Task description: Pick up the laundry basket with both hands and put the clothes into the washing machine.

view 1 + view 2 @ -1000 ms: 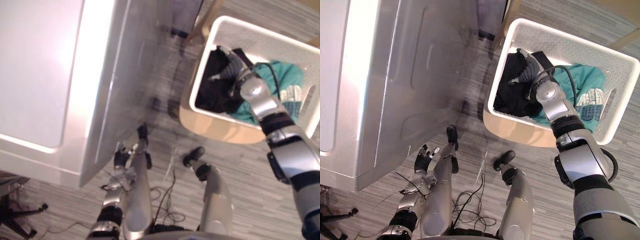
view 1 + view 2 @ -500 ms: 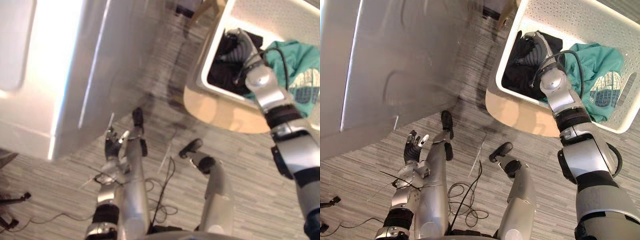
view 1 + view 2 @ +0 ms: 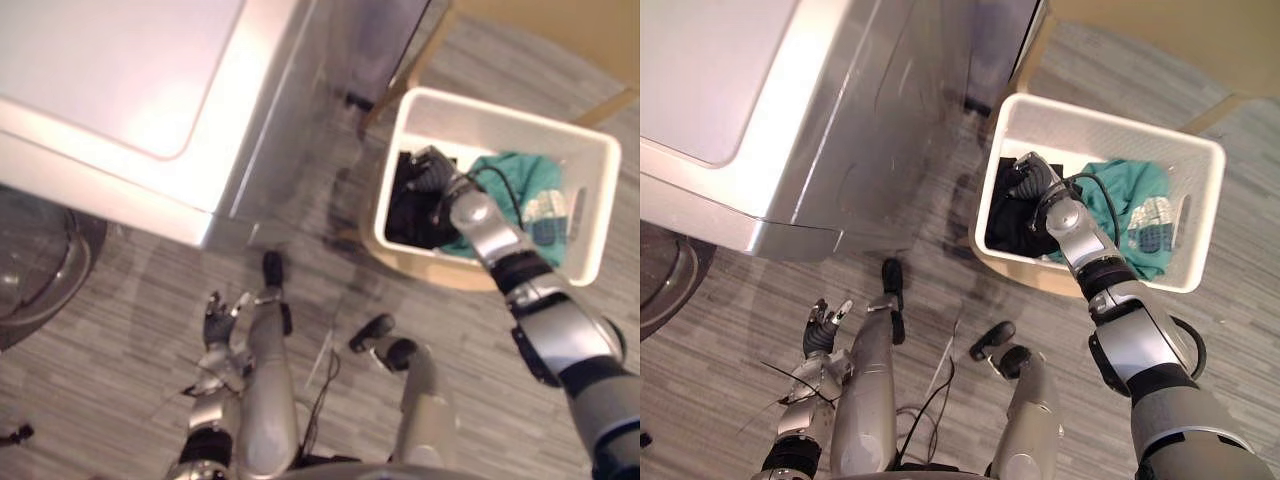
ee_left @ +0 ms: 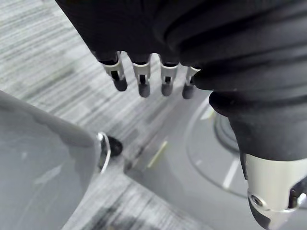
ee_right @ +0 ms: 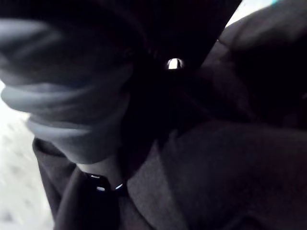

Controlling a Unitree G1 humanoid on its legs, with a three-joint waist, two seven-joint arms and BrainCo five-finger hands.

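Reaching with the right hand into the white basket, down on the black clothes, its fingers closing; left hand low, fingers spread apart.

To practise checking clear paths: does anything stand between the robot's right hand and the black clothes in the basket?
Nothing visible does: the right hand is inside the white basket, against the black clothes, beside the teal garment.
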